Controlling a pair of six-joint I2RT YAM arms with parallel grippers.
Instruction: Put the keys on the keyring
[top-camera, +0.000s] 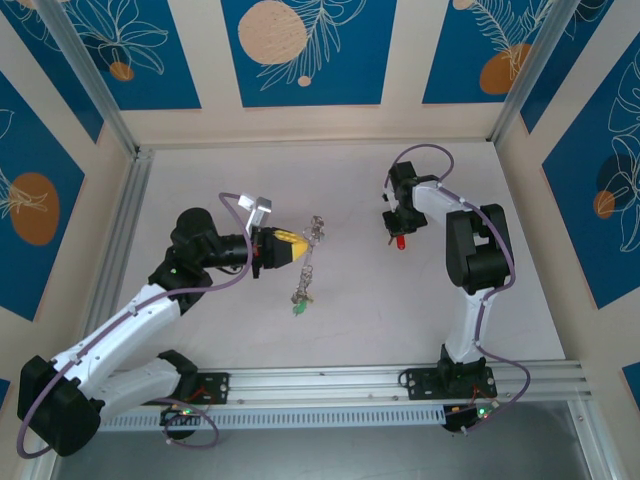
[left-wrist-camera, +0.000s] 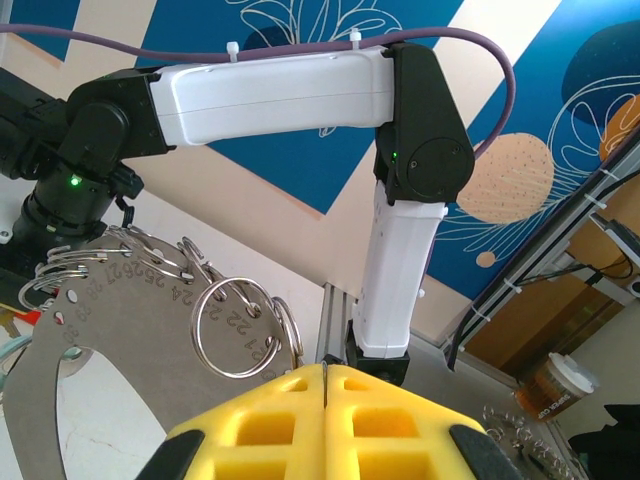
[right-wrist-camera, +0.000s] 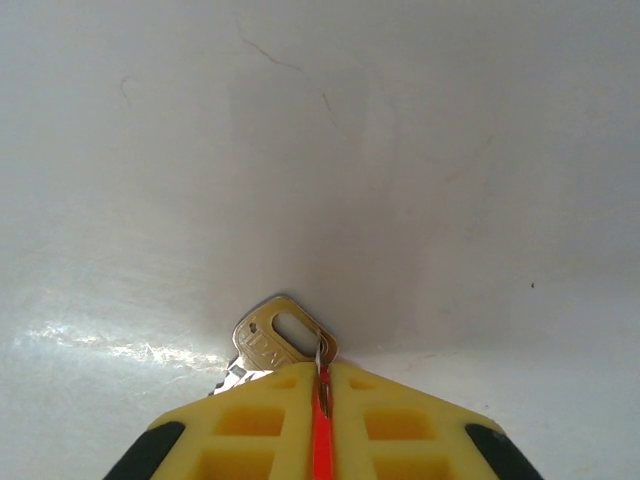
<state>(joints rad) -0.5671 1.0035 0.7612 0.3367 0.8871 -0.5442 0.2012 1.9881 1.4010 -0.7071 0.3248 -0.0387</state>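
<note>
L claw (left-wrist-camera: 325, 375): clenched on keyring (left-wrist-camera: 160, 283), ring carried just ahead of tips, green key (top-camera: 298, 308) strung at end away from claw.
R claw (right-wrist-camera: 322, 378): clenched on red-tagged key (right-wrist-camera: 283, 340), well apart from ring.
Risks: key may be twisted in thin grip and hole missed; ring may be swung or slipped on contact.

Pale grey table top (top-camera: 340, 170), matt, evenly lit, with faint scuffs. Walls (top-camera: 205, 60) are cream with blue panels carrying white leaf outlines and orange discs, and aluminium posts (top-camera: 90, 85) stand at the corners. Ribbed metal rail (top-camera: 330, 383) along the near edge.
</note>
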